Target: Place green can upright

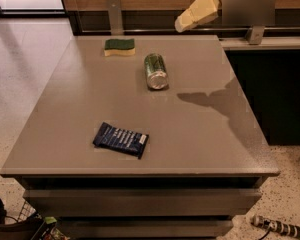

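Gripper (184, 23) hangs in the air at the upper right of the frame, above the far edge of the table (200, 134), with its cream-coloured tip angled down and to the left. It carries nothing visible. Whether it is spread or closed cannot be told from this angle, as it presents as a single wedge.

Green can (156, 71) lies on its side in the upper middle of the table. Its long axis runs roughly toward and away from the camera, and one silver end faces the viewer. It sits below and left of the gripper tip, well apart from it. Sponge (119, 46) rests to the upper left of the can, near but not touching. Dark blue packet (121, 139) lies flat at lower left, well apart from both.

Assessment: the can is untouched and not upright. Approach, grasp and setting down are all yet to be done.

Risks noted:
- A cylinder on its side rolls. Contact on one flank before the grasp closes would likely send it sideways across the smooth table, possibly into the sponge.
- A grasp taken off-centre along the body may let the can swing when lifted, so that it lands tilted and topples.
- The thin metal wall may dent under a hard squeeze.
- Release before the base sits flat would likely drop it back onto its side.
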Tool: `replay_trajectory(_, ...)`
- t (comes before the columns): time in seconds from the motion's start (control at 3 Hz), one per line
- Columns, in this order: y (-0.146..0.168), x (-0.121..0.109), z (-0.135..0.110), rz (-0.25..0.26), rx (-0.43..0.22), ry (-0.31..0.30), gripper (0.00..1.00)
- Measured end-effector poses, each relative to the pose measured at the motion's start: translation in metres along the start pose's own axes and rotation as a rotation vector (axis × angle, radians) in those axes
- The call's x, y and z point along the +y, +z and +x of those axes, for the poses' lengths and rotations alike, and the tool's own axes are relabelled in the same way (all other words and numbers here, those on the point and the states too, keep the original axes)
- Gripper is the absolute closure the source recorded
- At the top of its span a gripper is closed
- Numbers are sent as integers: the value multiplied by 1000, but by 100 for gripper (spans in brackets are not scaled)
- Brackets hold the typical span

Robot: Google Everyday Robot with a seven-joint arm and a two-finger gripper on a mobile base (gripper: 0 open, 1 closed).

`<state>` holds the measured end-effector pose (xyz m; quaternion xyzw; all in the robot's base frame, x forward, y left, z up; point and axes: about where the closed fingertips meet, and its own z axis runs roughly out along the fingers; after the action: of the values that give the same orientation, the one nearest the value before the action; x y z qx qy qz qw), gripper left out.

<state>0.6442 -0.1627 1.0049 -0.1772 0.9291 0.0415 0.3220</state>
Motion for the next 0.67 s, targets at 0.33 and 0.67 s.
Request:
replay_trajectory(0.33, 6, 5, -7, 4, 34, -19, 0)
replay_trajectory(0.67, 26, 18, -18, 39, 115, -48, 0)
